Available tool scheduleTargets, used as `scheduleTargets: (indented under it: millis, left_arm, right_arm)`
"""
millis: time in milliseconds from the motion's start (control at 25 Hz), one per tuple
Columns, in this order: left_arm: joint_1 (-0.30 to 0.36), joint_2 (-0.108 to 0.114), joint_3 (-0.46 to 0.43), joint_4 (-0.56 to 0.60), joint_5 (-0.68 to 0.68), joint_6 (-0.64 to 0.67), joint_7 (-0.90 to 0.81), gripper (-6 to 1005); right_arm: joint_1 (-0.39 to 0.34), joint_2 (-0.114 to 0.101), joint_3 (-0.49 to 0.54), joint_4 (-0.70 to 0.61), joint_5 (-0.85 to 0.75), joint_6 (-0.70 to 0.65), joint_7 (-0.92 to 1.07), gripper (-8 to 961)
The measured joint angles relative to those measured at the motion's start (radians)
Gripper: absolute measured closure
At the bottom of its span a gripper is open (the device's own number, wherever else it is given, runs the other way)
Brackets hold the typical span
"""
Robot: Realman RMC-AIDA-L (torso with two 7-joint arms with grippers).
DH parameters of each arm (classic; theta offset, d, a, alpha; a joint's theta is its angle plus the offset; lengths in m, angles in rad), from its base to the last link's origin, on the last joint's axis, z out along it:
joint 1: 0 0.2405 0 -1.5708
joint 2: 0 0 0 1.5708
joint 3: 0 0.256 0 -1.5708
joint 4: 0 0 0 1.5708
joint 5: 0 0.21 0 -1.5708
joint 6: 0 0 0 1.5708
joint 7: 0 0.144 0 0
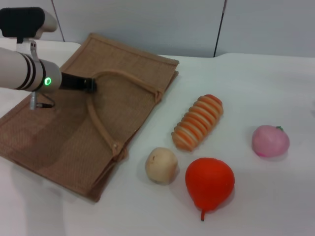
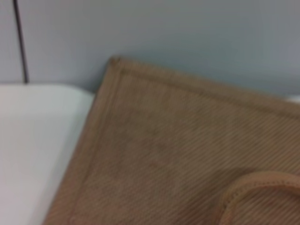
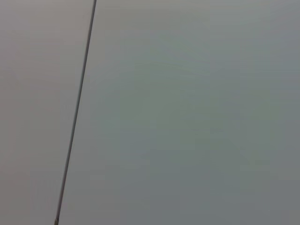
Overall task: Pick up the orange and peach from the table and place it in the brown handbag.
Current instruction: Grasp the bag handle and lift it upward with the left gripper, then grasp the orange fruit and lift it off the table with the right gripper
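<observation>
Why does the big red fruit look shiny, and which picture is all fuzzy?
Head view: room light glints softly off the orange. Left wrist view: the brown handbag sits so near the lens that its weave blurs. Right wrist view: only plain grey wall.

One brown handbag (image 1: 74, 128) lies flat at the left, with one strap handle (image 1: 101, 123), partly hidden. Four food pieces sit right of it: one orange (image 1: 209, 183), one peach (image 1: 270, 141), one beige ball (image 1: 161, 165), one striped piece (image 1: 198, 122).
</observation>
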Motion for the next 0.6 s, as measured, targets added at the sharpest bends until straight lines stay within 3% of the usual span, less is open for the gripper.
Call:
scheduleTargets:
  millis: [320,360,400,600]
  left_arm:
    - [0.100,0.007,-0.006,0.007,-0.521,-0.160,0.369,882]
    - [0.100,0.007,-0.006,0.007,-0.521,-0.160,0.369,881]
    - [0.136,0.010,-0.006,0.008,-0.678,-0.251,0.477,881]
    - [0.186,0.014,-0.007,0.003,-0.862,-0.363,0.607,879]
  right_arm:
    - [0.006,-0.001,-0.045,0.000,-0.038,-0.001,0.000,119]
    - [0.009,-0.002,-0.056,-0.001,-0.053,0.000,0.001,119]
    - [0.013,-0.002,-0.067,-0.003,-0.072,0.000,0.003,119]
    - [0.043,-0.008,-0.111,-0.039,-0.201,0.007,0.118,119]
